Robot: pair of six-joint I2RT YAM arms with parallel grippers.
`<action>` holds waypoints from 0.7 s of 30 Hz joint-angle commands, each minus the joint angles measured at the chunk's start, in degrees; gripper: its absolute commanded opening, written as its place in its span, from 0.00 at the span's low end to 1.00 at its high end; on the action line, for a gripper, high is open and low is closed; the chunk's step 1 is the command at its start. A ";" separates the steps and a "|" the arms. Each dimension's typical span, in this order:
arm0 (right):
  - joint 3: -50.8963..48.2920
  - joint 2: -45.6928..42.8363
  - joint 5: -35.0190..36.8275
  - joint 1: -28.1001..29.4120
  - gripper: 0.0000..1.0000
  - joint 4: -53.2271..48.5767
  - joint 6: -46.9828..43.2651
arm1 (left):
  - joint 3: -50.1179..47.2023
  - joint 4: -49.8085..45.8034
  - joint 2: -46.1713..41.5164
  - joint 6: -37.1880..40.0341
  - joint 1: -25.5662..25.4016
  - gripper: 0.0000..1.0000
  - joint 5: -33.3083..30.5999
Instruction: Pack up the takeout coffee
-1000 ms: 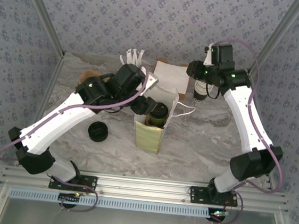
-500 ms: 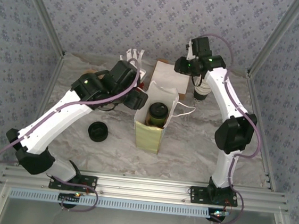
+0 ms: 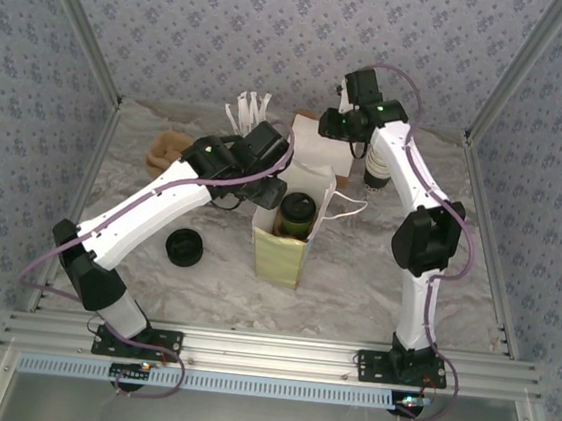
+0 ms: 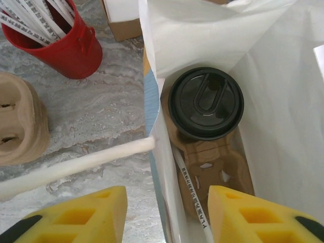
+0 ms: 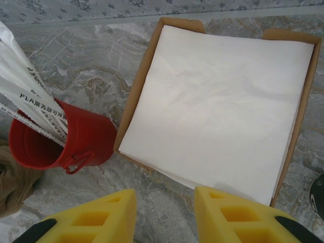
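The takeout coffee (image 4: 206,103), a cup under a round black lid, stands upright in a brown cardboard holder (image 4: 217,169) inside the open white paper bag (image 3: 282,251). In the top view its lid (image 3: 298,209) shows at the bag's mouth. My left gripper (image 4: 167,217) hangs over the bag's left wall, jaws apart, one yellow pad (image 4: 76,217) outside and one inside, gripping nothing. A wrapped straw (image 4: 195,200) lies in the bag beside the holder. My right gripper (image 5: 167,217) is open over the table at the near edge of a napkin box (image 5: 217,101).
A red cup of wrapped straws (image 4: 61,45) and a brown cup carrier (image 4: 20,126) sit left of the bag. Its paper handle (image 4: 76,167) sticks out to the left. Loose black lids (image 3: 185,248) lie front left. A stack of cups (image 3: 376,170) stands back right.
The left gripper has moved down at the bag's left wall with narrower jaws. The right arm swung left from the cup stack to the napkin box.
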 commanded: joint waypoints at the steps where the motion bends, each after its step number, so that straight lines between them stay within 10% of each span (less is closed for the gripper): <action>1: 3.28 1.98 1.68 0.55 0.36 -1.17 -1.37 | -0.42 0.71 0.74 -1.16 0.15 0.39 -0.52; 7: 3.77 4.12 4.36 0.91 0.36 -0.64 -1.21 | -2.37 0.62 -0.50 -1.59 0.35 0.11 -2.61; 21: 8.10 13.10 10.64 2.84 0.39 -1.02 -1.31 | -7.56 -2.52 -11.29 -4.39 4.31 0.07 -4.05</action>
